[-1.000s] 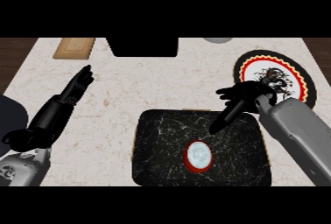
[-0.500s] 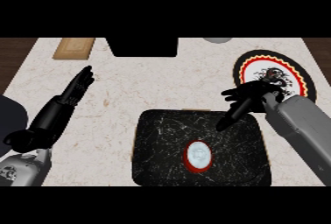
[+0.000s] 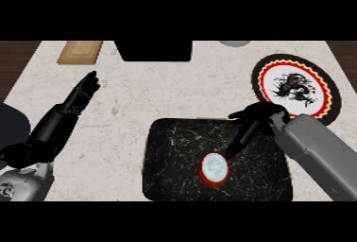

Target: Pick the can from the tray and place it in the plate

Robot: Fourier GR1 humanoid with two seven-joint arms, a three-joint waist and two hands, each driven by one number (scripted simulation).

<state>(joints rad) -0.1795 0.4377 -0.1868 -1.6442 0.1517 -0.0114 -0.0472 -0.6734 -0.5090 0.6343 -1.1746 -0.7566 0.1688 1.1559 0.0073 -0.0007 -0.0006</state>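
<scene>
- Black marbled tray (image 3: 174, 142) sits toward the counter's (image 3: 174, 90) near edge, and the can (image 3: 215, 168) stands inside it, about midway across the tray and nearer its front wall, red rim and pale top facing up
- right hand (image 3: 252, 123) reaches down over the tray's far-right part with fingers straight and open, holding nothing; the thumb points at the can and ends just beside its top, though I cannot tell if it touches it
- risk as I judge it: straight fingers arriving from above and behind may nudge the can's rim, so it tips or slides toward the front wall instead of being enclosed
- thumb and fingers look spread wide apart, but not around the can; unless they get to both sides before curling, the grasp may close on air or only clip the edge
- plate (image 3: 296, 90), with its red and black zigzag border, lies on the counter toward the far right edge, apart from the tray; a low carry could catch the can on the tray's far wall
- plate sits near the counter's right edge, so an overshoot may set the can on the plate's border
- left hand (image 3: 82, 94) rests open on the counter's left side, fingers straight, well clear of everything
</scene>
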